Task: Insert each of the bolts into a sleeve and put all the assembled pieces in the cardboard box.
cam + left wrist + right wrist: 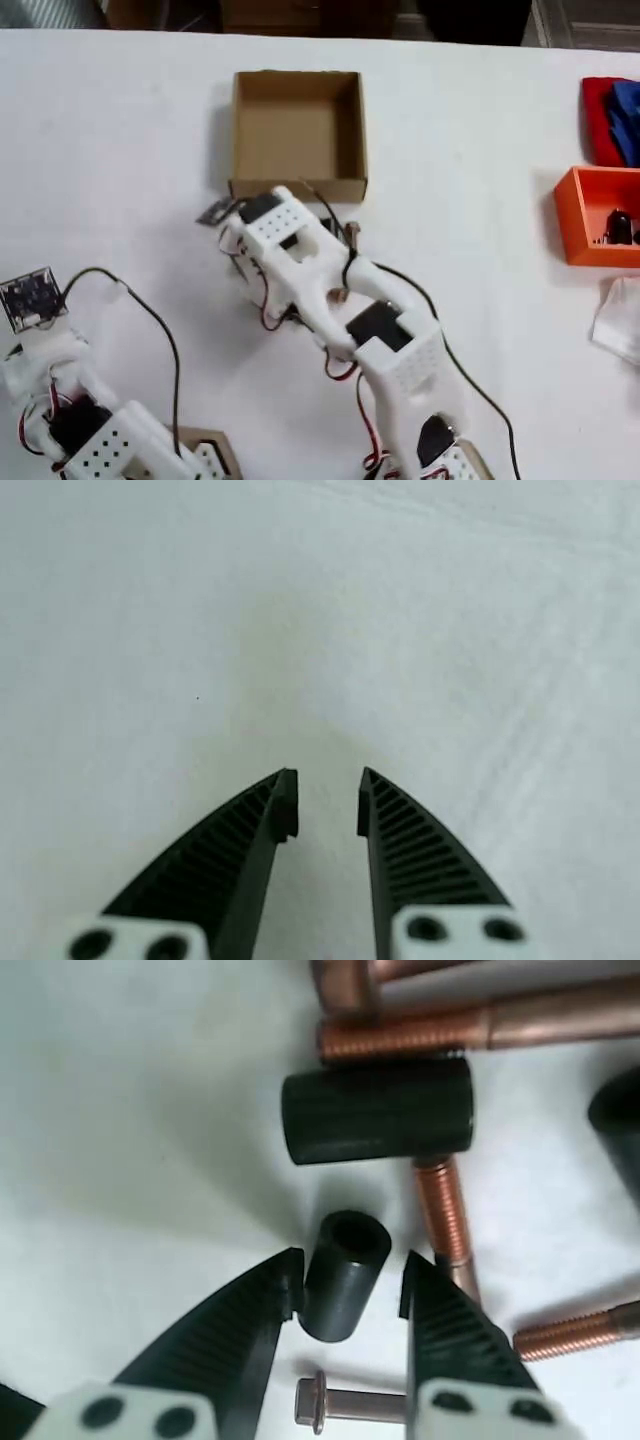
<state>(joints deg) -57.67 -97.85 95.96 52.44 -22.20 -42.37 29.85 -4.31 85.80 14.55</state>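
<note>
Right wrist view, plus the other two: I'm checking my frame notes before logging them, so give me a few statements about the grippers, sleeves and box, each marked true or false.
1. The right gripper has a small black sleeve between its open fingers. True.
2. The small black sleeve already has a bolt in it. False: its visible end is hollow.
3. The cardboard box holds assembled pieces. False: its visible floor is bare.
4. The left gripper is open with nothing between its fingers. True.
5. A larger black sleeve lies on its side among copper bolts. True.
</note>
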